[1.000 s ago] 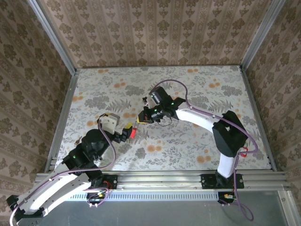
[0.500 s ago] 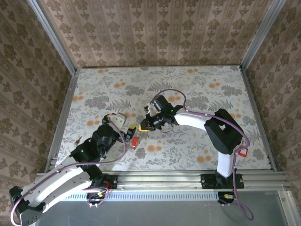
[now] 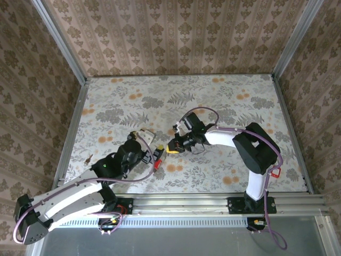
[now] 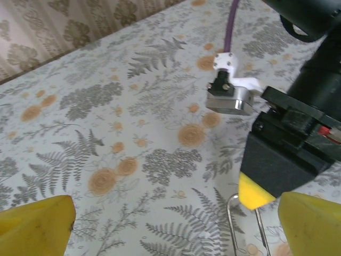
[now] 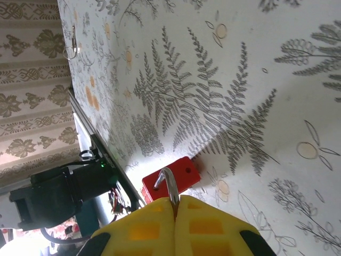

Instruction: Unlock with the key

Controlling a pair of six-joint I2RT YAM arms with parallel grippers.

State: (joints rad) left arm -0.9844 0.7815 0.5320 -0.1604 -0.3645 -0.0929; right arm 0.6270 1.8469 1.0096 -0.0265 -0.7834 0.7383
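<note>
I see the left claw spread wide open just left of the red padlock, which hangs over the bench, and nothing is gripped between the pads. On the padlock's right, my right claw is clamped shut on its metal shackle.

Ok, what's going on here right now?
The right end effector is shut on the shackle of the red padlock near the middle of the table. The left end effector is wide open right beside it, holding nothing. A small metal piece, possibly the key, lies off to the left.
</note>
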